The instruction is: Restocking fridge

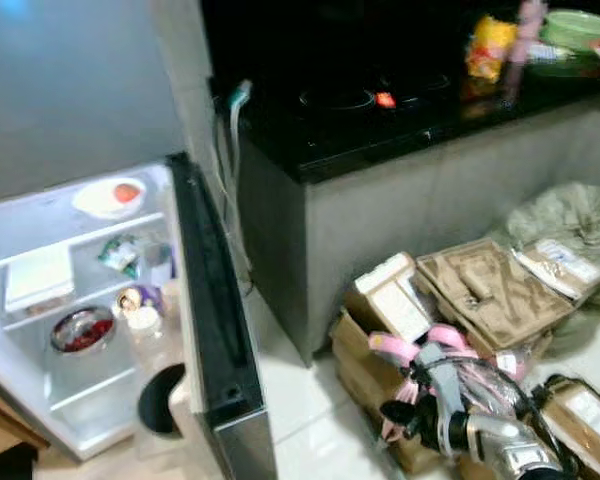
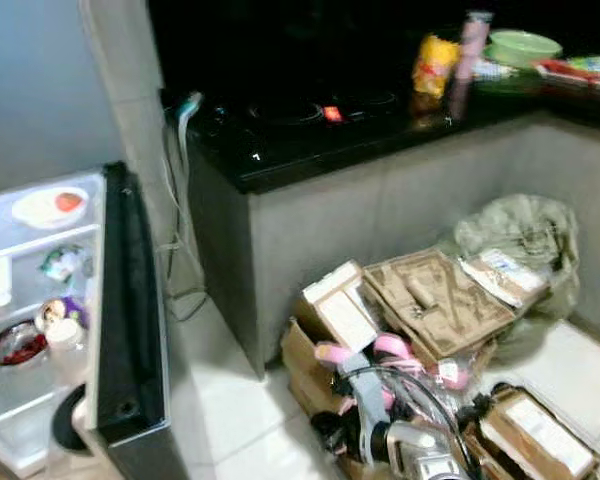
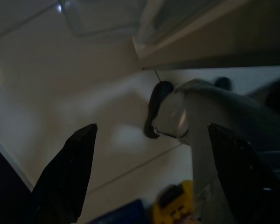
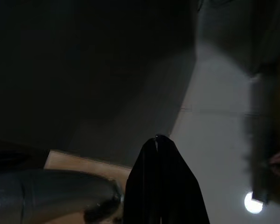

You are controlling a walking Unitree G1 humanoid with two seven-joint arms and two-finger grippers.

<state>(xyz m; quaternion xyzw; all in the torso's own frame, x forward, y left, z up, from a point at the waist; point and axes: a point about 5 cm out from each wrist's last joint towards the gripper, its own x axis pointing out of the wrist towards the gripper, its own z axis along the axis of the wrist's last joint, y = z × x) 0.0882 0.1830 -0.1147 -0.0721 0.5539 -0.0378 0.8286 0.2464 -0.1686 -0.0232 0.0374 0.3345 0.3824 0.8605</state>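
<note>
Fridge open, no item in hand — I judge this as the transit step toward stock.

The small silver-grey fridge, door swung wide, shows part-filled shelves. My left gripper has its fingers spread and empty; my right gripper has its fingers pressed together on nothing. Next move — turn to the black stone counter, select one item.

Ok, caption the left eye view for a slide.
Open fridge with stocked shelves beside a dark counter; cardboard boxes on the floor, right gripper low in front.
</note>
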